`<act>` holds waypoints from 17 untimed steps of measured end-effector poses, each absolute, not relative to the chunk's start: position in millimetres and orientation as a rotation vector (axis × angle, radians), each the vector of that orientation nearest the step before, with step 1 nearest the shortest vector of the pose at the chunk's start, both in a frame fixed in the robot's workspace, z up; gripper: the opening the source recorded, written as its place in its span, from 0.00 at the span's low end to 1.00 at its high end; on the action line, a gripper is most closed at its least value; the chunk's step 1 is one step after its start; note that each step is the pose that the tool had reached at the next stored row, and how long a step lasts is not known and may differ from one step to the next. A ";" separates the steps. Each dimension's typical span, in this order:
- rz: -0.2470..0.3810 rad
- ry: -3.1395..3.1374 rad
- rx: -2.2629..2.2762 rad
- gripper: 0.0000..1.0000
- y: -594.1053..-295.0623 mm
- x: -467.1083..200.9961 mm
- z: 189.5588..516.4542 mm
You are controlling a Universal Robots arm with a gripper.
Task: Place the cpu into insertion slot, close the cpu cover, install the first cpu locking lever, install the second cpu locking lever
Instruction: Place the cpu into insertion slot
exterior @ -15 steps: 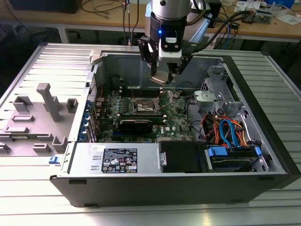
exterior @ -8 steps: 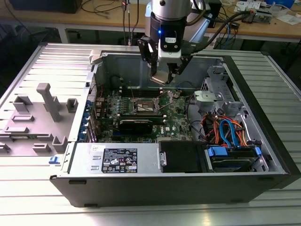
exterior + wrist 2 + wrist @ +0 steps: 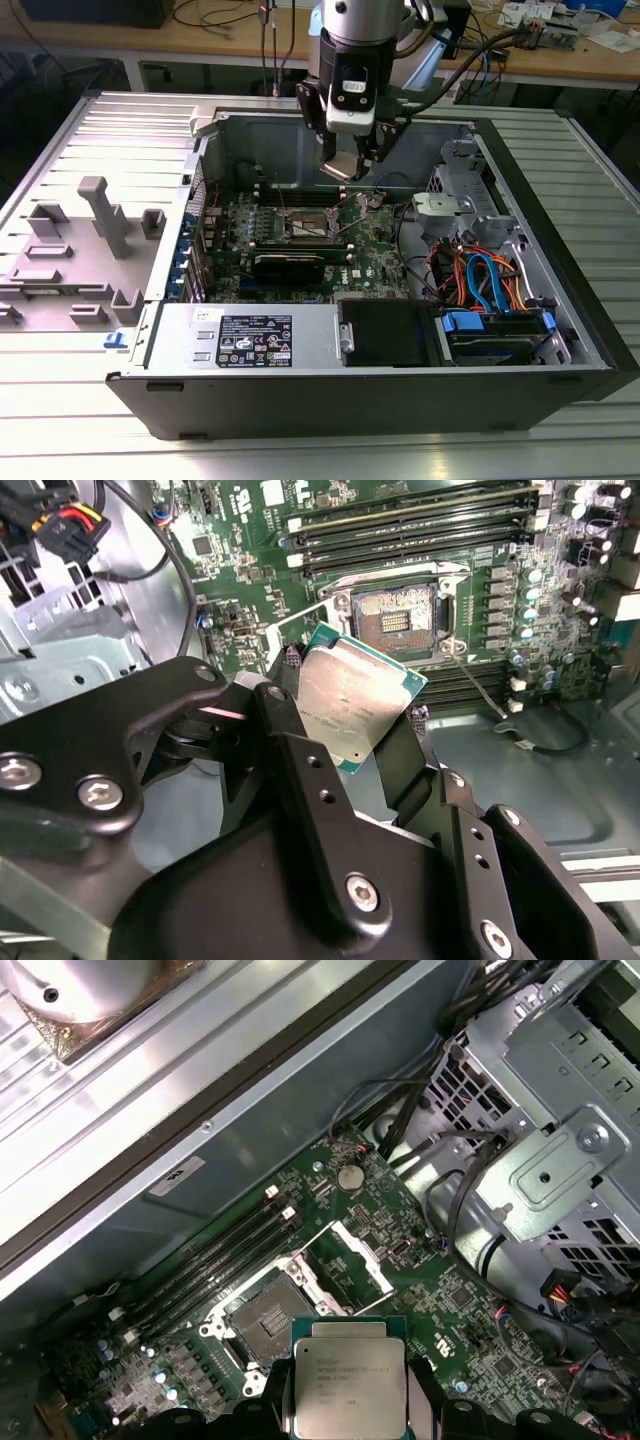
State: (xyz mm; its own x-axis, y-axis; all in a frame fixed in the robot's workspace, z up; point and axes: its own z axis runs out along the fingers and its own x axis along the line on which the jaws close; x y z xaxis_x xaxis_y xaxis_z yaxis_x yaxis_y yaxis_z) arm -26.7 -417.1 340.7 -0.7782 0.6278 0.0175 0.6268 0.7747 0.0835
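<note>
Gripper (image 3: 355, 165) hangs at upper centre of the exterior view, over the open case. Jaws pinch the cpu (image 3: 355, 695) by two opposite edges, metal top showing. Insertion slot (image 3: 400, 620) lies bare on the board, apart from the chip and offset from it. Cpu cover (image 3: 352, 1260) stands swung open beside the slot

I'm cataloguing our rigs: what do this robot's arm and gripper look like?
The arm is a silver-grey cylinder with black cables attached. The gripper is matte black, with a pale label and linked bars studded with silver screws.
</note>
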 end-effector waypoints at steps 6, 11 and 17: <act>0.127 2.893 1.176 0.55 -417.5 -26.6 336.3; 0.125 2.849 1.274 0.55 -417.5 -26.6 334.5; 0.123 2.798 1.378 0.55 -417.5 -26.6 332.0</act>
State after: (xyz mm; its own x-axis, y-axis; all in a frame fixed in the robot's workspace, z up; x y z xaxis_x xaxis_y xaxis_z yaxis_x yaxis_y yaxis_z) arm -26.6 -417.5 332.0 -0.6102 0.7921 0.0166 0.7905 0.6073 0.0796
